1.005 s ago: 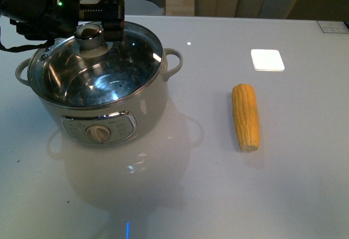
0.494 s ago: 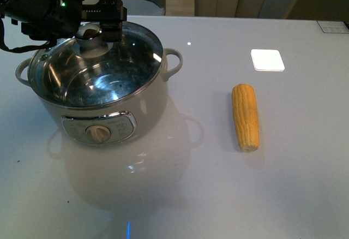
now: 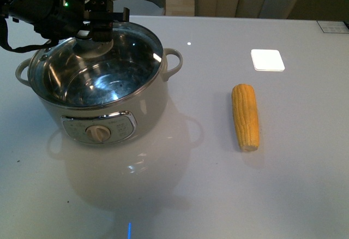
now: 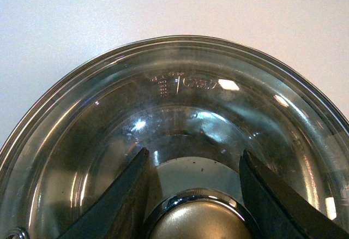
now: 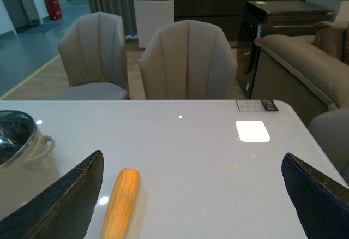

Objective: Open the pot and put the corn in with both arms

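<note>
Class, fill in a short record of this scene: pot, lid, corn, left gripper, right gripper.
Pot: large cream electric pot, on white table
Lid: round glass lid, closed on pot
Corn: yellow corn cob lying apart from pot
Left gripper: fingers flank steel lid knob; grip unclear
Right gripper: open, empty

One cream electric pot [image 3: 155, 105], wearing one glass lid [image 3: 131, 59], with two loop handles [image 3: 173, 62] [image 3: 22, 71] and one round dial [image 3: 98, 133]. One corn cob [image 3: 245, 117]. One white desk [image 3: 180, 206]. Two beige chairs [image 5: 188, 59] [image 5: 92, 53] past its far edge.
</note>
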You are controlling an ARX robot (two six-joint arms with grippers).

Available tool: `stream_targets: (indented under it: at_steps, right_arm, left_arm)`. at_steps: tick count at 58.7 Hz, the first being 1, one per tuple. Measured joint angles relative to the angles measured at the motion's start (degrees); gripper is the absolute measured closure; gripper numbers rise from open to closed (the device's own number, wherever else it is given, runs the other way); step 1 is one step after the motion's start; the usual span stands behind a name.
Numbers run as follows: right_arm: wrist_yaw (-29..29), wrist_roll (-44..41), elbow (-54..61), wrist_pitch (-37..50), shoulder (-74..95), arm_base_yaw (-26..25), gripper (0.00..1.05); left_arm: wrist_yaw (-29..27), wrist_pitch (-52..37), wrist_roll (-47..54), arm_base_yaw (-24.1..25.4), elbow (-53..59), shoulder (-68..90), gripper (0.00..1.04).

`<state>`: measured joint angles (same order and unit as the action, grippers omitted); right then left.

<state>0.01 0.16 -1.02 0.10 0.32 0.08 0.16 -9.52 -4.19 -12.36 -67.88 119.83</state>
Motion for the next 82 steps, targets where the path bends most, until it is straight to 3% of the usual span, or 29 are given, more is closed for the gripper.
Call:
stream_targets:
  at_steps: [82]
  right_arm:
    - [0.0,0.0,0.0,0.0,0.0,0.0,0.09]
  left_arm:
    - [-3.5,4.6,-1.2,-0.4,-4.0,-1.9,0.62]
